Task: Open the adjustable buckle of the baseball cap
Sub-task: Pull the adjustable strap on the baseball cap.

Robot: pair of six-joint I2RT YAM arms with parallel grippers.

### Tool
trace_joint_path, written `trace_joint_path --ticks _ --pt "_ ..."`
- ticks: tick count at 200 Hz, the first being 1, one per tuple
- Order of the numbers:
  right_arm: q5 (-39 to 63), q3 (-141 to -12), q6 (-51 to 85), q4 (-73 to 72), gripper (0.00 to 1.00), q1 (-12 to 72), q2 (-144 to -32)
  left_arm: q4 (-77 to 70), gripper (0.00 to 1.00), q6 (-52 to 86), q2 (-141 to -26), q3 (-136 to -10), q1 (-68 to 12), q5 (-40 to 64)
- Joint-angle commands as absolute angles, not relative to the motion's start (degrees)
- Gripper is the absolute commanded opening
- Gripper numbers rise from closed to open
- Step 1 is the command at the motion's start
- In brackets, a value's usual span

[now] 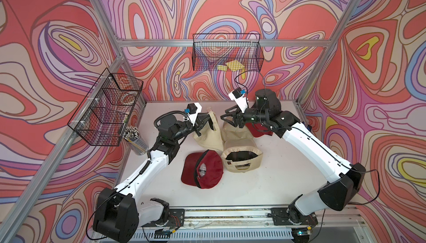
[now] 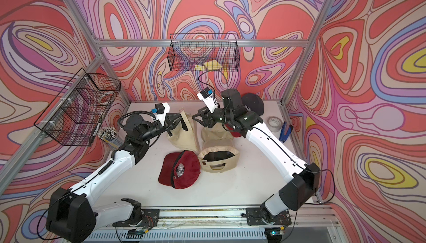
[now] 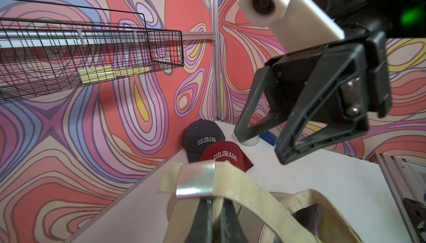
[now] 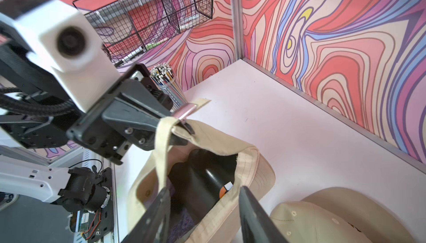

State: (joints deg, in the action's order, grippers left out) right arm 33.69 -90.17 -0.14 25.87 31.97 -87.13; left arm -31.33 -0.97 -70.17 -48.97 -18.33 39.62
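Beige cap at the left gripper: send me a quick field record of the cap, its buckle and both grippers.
Cap: beige cotton baseball cap, held up by its beige fabric strap
Buckle: shiny silver metal buckle, strap threaded through it; open or closed, cannot tell
Left gripper: shut on the strap, right beside the buckle
Right gripper: open, empty, apart from the cap, facing the buckle
Nearby: second beige cap and dark red cap lying on the white table
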Motion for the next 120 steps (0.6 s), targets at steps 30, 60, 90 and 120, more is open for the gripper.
trace_joint_path --ticks 30,60,90,120 --pt "41.1 -91.0 3.0 23.6 0.52 32.3 -88.8 -30.2 0.0 -4.4 -70.0 -49.5 -18.7 39.5" --pt "42.4 -90.9 4.3 22.1 0.49 32.4 -89.9 -30.7 0.0 -3.6 -70.0 -49.4 -19.5 40.8" --pt "44.0 -91.0 5.1 21.4 0.36 32.3 -90.9 -31.9 0.0 -2.7 -70.1 -49.1 -19.9 41.7" --pt "46.2 -91.4 5.1 21.4 0.24 32.3 -91.7 -31.8 0.0 -2.8 -70.6 -49.3 -20.0 41.9"
